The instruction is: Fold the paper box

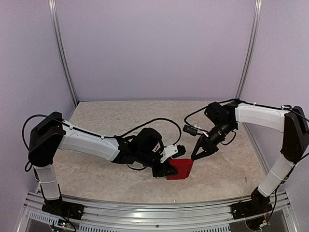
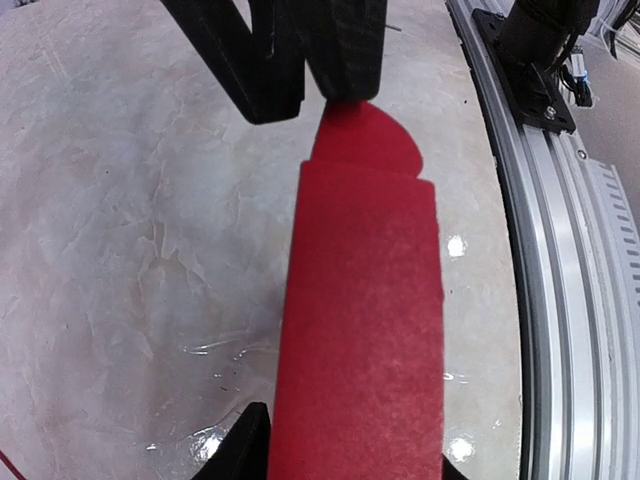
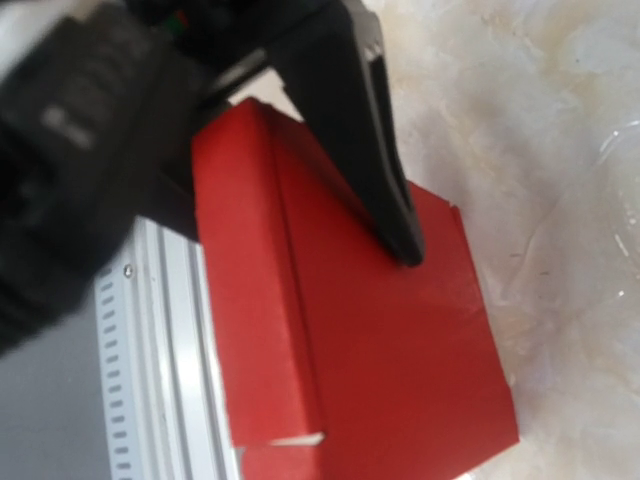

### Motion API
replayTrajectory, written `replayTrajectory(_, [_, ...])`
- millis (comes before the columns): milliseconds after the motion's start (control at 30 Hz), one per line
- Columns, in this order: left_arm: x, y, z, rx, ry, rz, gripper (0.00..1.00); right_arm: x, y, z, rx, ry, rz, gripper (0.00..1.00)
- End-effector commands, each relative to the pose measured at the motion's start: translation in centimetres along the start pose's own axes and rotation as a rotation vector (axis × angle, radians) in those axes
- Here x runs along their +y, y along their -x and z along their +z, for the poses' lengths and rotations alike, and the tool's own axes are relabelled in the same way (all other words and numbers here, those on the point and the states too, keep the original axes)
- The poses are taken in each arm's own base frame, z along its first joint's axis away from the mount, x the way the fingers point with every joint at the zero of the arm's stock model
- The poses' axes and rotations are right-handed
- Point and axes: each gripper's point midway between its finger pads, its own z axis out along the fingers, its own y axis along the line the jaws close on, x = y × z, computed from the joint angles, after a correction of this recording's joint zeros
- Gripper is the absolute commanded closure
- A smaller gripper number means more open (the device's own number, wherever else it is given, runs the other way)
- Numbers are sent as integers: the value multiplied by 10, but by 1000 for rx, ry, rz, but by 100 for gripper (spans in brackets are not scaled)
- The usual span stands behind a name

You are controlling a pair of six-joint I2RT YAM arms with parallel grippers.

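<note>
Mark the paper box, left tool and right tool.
paper box [image 1: 181, 169], top external view, middle of red face.
left tool [image 1: 168, 170], top external view, fingertips at box's left edge.
right tool [image 1: 194, 157], top external view, fingertips by box's far right corner.

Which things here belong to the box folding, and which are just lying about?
Job: paper box; left hand, gripping it; right hand, touching it.
Not the job: table; aluminium rail; arm cables.
</note>
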Motion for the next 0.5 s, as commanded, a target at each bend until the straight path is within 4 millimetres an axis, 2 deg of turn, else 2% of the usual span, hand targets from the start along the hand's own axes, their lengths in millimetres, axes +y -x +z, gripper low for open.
replayTrajectory(0, [-3,25,-18,-71,-1,8,61,-1,2,-2,-5,1,2,83])
replayTrajectory(233, [-4,36,-23,-107,-4,16,60,-3,0,0,-1,-5,4,81])
replayTrajectory(467, [0,36,-22,-106,-12,-4,67,-4,-2,0,1,-7,8,81])
